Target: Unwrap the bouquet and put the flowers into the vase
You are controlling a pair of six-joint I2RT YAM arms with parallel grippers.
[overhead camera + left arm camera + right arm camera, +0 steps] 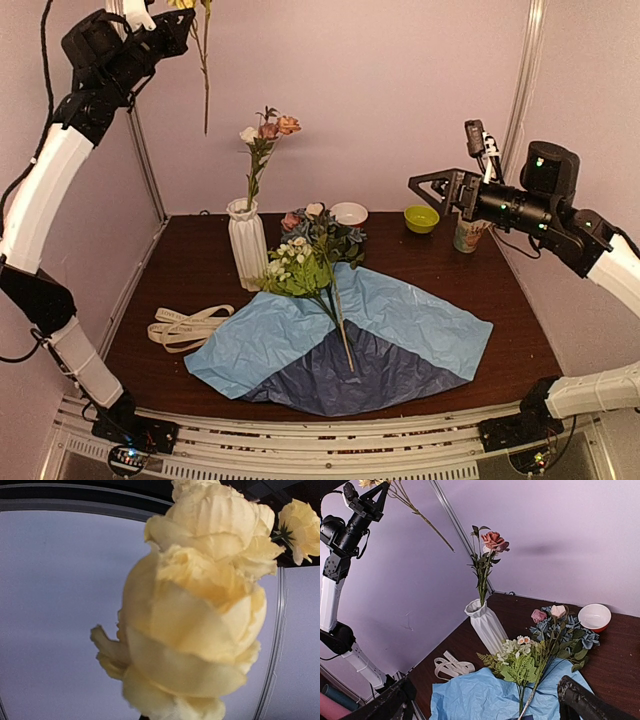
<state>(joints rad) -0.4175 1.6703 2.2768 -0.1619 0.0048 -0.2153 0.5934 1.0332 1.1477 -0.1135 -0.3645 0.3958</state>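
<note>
My left gripper (165,25) is raised high at the back left, shut on a yellow flower whose thin stem (206,85) hangs down. The yellow blooms (195,620) fill the left wrist view and hide the fingers. The white ribbed vase (247,240) stands at the table's back left and holds a pink and orange rose sprig (270,128). The bouquet lies unwrapped: its stems rest on the spread blue paper (400,320). My right gripper (432,186) hovers open above the back right, with nothing between its fingers (390,702).
The cream ribbon (185,325) lies loose on the table to the left of the paper. A white bowl (349,213) and a green bowl (421,218) sit at the back. A patterned cup (468,235) stands under the right arm.
</note>
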